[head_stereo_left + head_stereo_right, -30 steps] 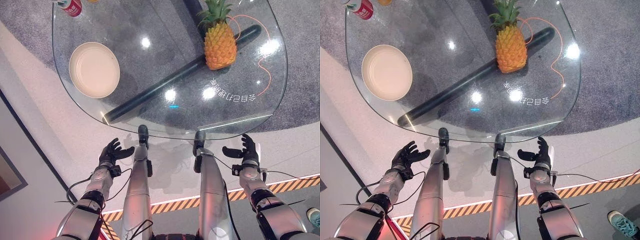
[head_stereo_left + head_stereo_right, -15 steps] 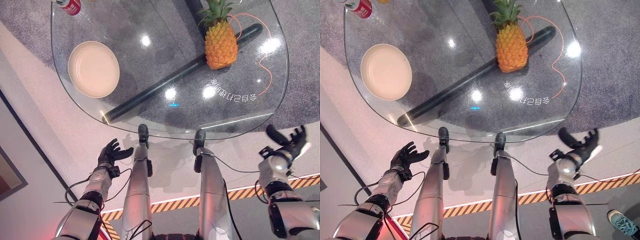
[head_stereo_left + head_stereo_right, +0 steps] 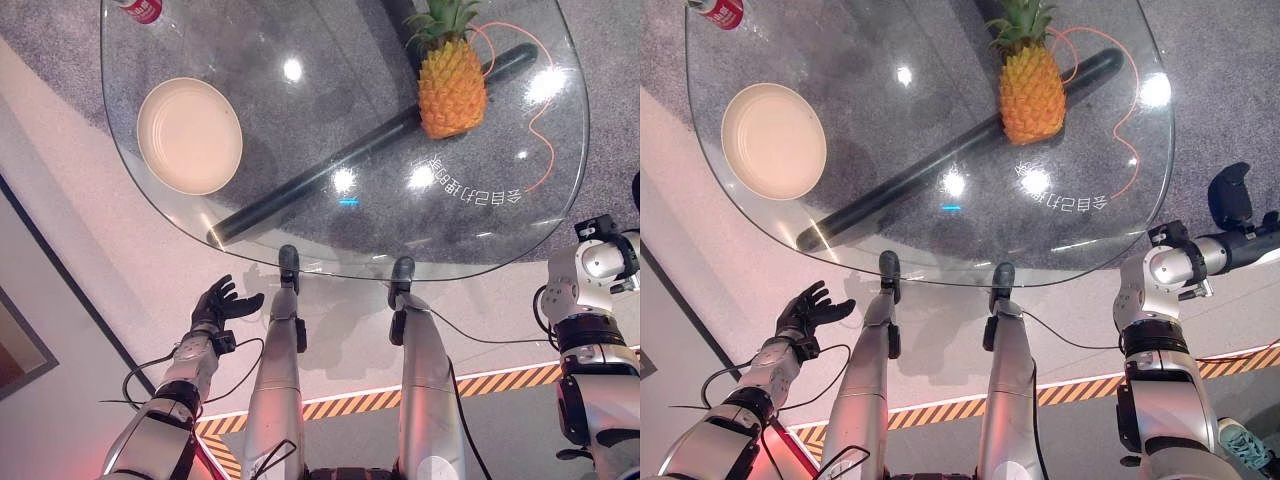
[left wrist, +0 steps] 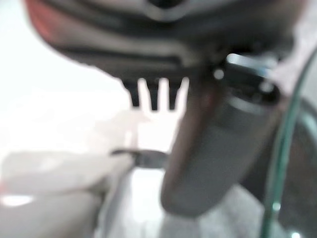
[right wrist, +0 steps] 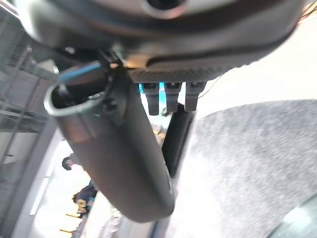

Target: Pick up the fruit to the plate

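The pineapple [image 3: 452,82] lay on its side in the upper right of the frame on the glass counter [image 3: 300,240], with its leaves toward the top edge; no hand touched it. The cream plate [image 3: 190,135] lay in the upper left of the frame, on the same counter, well apart from the pineapple, and nothing lay on it. A red can [image 3: 140,9] stood at the top edge, above the plate; a thin orange cable [image 3: 535,150] curved on the glass just to the right of the pineapple; a dark bar [image 3: 370,140] showed below the glass, running from the lower left toward the fruit.

The left hand [image 3: 222,304] was in the lower left of the frame, below the counter's edge; its fingers were spread and relaxed, and it held nothing. The right hand [image 3: 1232,195] was at the right edge of the frame, beside the counter's rim; in its wrist view the fingers [image 5: 171,96] looked straight, and it held nothing.
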Robot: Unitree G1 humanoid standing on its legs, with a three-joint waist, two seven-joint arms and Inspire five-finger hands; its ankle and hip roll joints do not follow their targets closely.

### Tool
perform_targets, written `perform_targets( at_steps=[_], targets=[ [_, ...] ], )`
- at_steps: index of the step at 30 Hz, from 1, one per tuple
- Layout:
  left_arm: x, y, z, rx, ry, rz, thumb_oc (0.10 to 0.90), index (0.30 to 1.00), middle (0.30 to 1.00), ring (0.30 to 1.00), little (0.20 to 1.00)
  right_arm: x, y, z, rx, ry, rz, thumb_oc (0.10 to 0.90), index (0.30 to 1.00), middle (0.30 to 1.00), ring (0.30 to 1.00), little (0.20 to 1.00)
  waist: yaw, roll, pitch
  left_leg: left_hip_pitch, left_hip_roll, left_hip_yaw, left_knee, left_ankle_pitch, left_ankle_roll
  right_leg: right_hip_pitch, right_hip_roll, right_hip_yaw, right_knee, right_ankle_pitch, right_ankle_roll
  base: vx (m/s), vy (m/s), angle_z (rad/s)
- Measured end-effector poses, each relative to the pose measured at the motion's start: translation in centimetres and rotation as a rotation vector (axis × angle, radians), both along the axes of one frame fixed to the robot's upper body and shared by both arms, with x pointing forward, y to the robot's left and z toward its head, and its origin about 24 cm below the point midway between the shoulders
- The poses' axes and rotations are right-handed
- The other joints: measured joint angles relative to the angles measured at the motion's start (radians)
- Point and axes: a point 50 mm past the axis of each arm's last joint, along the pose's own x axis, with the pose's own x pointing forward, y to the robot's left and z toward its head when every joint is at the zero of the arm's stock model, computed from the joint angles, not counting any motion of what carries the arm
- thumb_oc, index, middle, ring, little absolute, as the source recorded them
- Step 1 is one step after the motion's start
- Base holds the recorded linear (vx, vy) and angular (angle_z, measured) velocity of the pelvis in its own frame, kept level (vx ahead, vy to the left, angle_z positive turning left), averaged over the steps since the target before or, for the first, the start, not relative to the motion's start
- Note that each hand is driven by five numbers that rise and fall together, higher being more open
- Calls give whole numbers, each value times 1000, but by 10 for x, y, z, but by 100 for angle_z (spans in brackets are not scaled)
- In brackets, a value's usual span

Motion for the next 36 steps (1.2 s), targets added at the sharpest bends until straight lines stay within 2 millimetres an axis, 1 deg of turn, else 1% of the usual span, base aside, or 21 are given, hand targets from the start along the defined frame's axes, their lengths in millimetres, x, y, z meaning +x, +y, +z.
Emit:
perform_targets(
  at_steps=[1,2,3,6,7,9,11,15,19,22,25,30,36],
  targets=[
    [0,0,0,-1,2,-1,800,900,900,900,900,0,11,11,-56,-42,39,800,900,900,900,900,-4,0,0,0,-1,0,-1,0,0,-2,-1,3,-1,2,1,-10,33,-3],
    [1,-1,1,-2,-1,-4,800,900,900,900,900,1,21,18,-130,-49,62,800,900,900,900,900,-4,0,0,1,-1,0,-1,0,0,-2,-1,3,0,3,0,0,0,0],
    [2,-1,2,-3,-8,-7,800,900,900,900,900,2,26,24,-164,-63,80,800,900,900,900,900,-2,0,0,1,-1,0,-2,0,0,-2,-1,2,0,3,0,-7,33,0],
    [3,-2,3,-6,-17,-9,800,900,900,900,900,6,61,47,-348,-78,214,800,900,900,900,900,-1,0,0,2,-1,0,-2,0,0,-2,-2,2,2,3,0,-4,21,0],
    [3,-2,3,-6,-17,-10,800,900,900,900,900,8,71,49,-410,-63,256,800,900,900,900,900,1,0,0,3,-1,0,-2,1,0,-2,-2,3,3,3,0,0,0,0],
    [2,-3,3,-8,-17,-11,800,900,900,900,900,11,83,52,-487,-31,316,800,900,900,900,900,10,0,0,5,-1,0,-2,1,0,-1,-2,3,4,3,0,0,0,0],
    [2,-5,1,-11,-15,-12,800,900,900,900,900,14,93,51,-524,4,374,800,900,900,900,900,22,0,0,7,-2,0,-2,1,0,1,-2,3,5,3,0,0,0,0],
    [-1,-7,-3,-19,-3,-14,800,900,900,900,900,22,111,42,-600,117,455,800,900,900,900,900,27,0,0,17,-5,0,-5,2,1,12,-5,3,4,3,0,0,0,0],
    [-2,-12,-6,-25,0,-23,800,900,900,900,900,27,122,34,-644,193,508,800,900,900,900,900,28,0,0,17,-6,0,-7,3,3,12,-6,2,4,3,0,0,0,0],
    [-2,-18,-8,-36,2,-29,800,900,900,900,900,28,129,32,-643,218,545,800,900,900,900,900,26,0,0,19,-6,0,-18,9,2,9,-6,2,3,3,1,0,0,0],
    [-2,-21,-8,-35,1,-42,800,900,900,900,900,31,134,28,-664,261,565,800,900,900,900,900,27,0,0,19,-5,0,-22,11,0,7,-6,1,3,2,1,0,0,0],
    [-2,-22,-8,-38,1,-42,800,900,900,900,900,33,138,22,-680,307,587,800,900,900,900,900,30,1,0,20,-5,0,-22,12,0,7,-7,1,5,2,2,0,0,0],
    [-2,-23,-9,-39,3,-44,800,900,900,900,900,35,138,18,-675,360,587,800,900,900,900,900,35,2,-1,38,-9,0,-41,24,-2,8,-12,2,26,-8,1,0,-1,2]
  ],
)
